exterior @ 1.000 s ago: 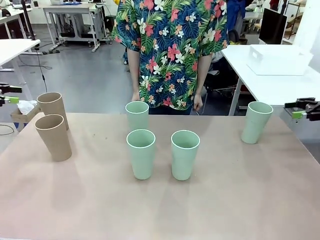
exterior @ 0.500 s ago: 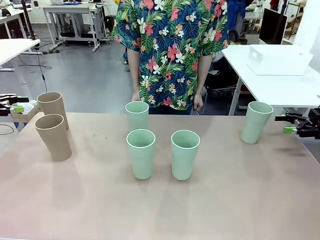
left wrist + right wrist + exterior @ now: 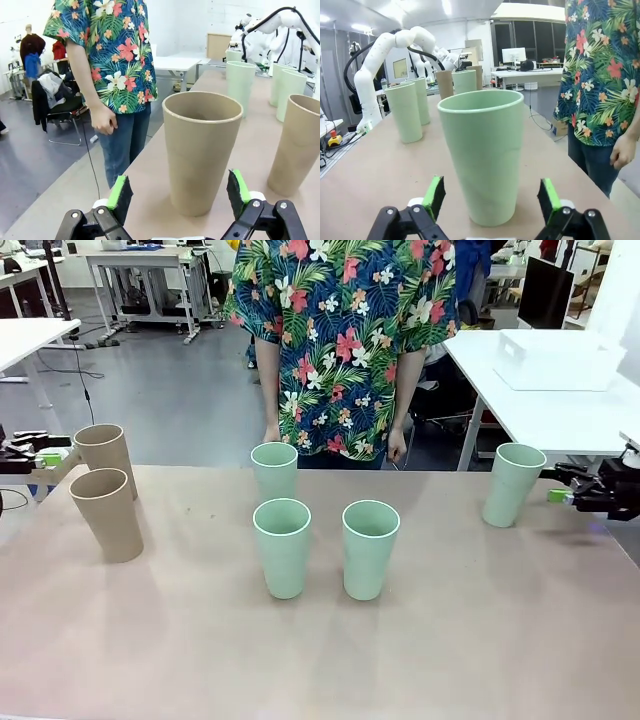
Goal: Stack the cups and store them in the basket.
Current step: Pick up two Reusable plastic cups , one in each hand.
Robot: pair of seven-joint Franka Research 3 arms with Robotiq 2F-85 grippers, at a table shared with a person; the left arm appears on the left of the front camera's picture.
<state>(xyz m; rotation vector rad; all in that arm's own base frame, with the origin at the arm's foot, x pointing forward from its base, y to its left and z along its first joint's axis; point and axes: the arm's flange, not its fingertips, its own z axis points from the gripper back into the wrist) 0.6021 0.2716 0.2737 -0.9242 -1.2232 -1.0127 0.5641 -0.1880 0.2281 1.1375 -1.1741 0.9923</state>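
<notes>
**Closing in from both sides**

Both arms crept inward this past second. We see the left gripper [image 3: 48, 454], fingers apart, just beside the far tan cup [image 3: 106, 455] at the worktop's [image 3: 400, 660] left. The right gripper [image 3: 556, 484], also spread, is near the far-right mint cup [image 3: 513, 483]. Our basket [image 3: 558, 362] sits on another table [image 3: 520, 412], far right.

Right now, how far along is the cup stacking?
Done: nothing; the six cups stand apart on the table, none nested. In hand: left gripper, jaws open, faces the far tan cup; right gripper, jaws open, faces the rightmost green cup; neither grips. Left: all stacking, then storing in the basket, over on the side table.
</notes>
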